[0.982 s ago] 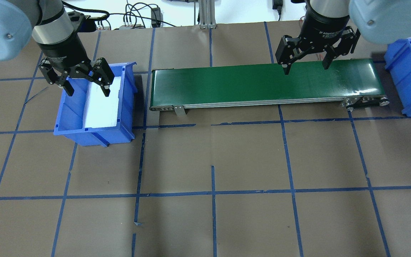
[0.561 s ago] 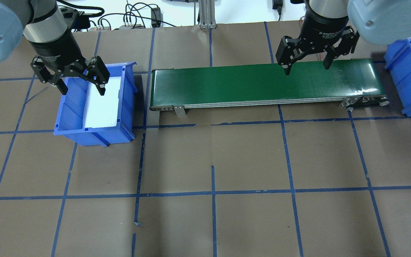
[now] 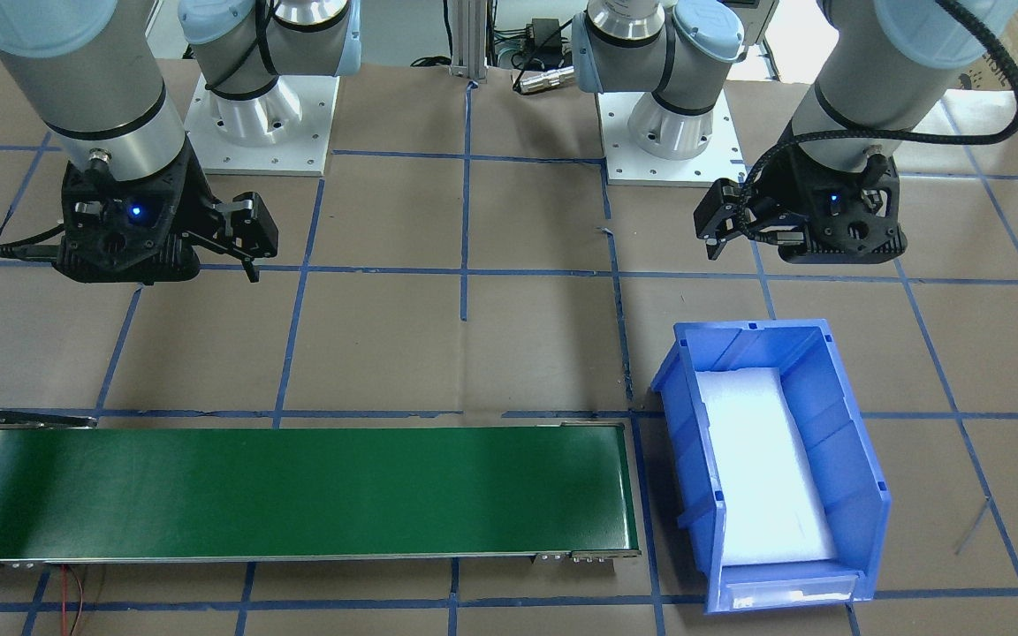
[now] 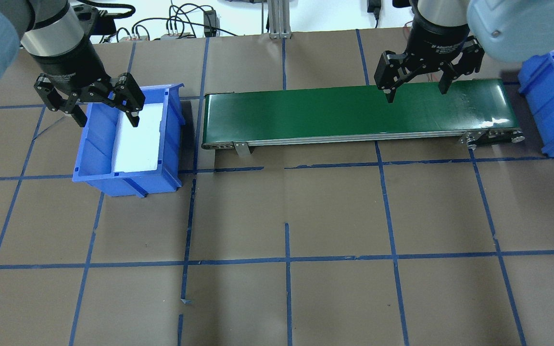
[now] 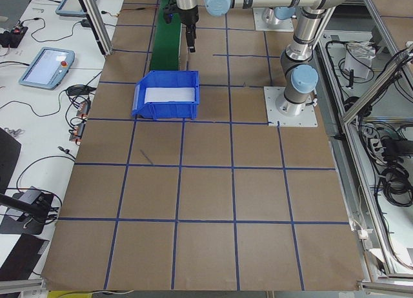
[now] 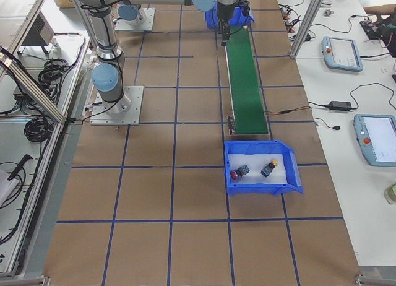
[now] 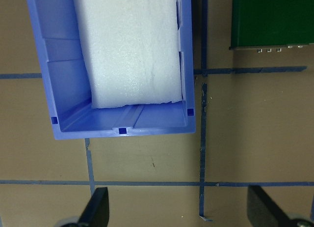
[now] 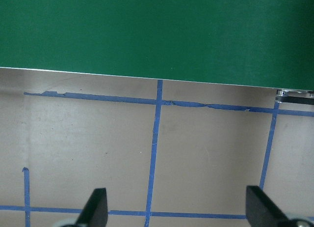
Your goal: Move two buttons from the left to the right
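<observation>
Left fingers [image 4: 133, 115] withdrawn, buttons [image 6: 240, 172] well apart

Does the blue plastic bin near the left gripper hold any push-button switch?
No, the blue plastic bin holds only a white foam pad in the left wrist view.

Matt brown paper covers the tabletop [image 4: 334, 211], gridded with blue tape [image 4: 334, 259]. The bin [image 4: 128, 185] is smooth, faintly glossy blue plastic, lined with grainy white foam [image 7: 130, 45]. The green belt [image 4: 334, 113] has a soft sheen above a bare metal rail [image 4: 330, 139]. The left gripper [image 4: 108, 122] and right gripper [image 4: 417, 95] look matt black.
</observation>
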`<state>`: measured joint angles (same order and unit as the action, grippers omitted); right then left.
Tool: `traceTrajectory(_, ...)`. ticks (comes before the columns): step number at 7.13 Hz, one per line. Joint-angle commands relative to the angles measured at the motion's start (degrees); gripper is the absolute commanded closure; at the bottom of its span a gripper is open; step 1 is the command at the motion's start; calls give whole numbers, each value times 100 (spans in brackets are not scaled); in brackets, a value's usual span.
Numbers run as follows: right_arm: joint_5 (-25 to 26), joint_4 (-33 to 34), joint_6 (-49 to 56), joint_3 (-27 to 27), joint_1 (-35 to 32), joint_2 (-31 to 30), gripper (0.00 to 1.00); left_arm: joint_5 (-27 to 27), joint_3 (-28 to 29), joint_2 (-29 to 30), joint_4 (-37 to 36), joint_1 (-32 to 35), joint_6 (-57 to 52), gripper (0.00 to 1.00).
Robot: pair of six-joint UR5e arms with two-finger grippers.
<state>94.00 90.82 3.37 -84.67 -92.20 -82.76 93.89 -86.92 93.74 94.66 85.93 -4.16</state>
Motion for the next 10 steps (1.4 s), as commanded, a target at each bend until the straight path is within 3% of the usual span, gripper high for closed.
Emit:
traceTrajectory(1,4,6,5,-5,1,6,0,-81,-44,-170,-1,116,117,0)
traceTrajectory(10,4,-21,67,21,141,32,0,-29,-19,-41,-501,126,12,0)
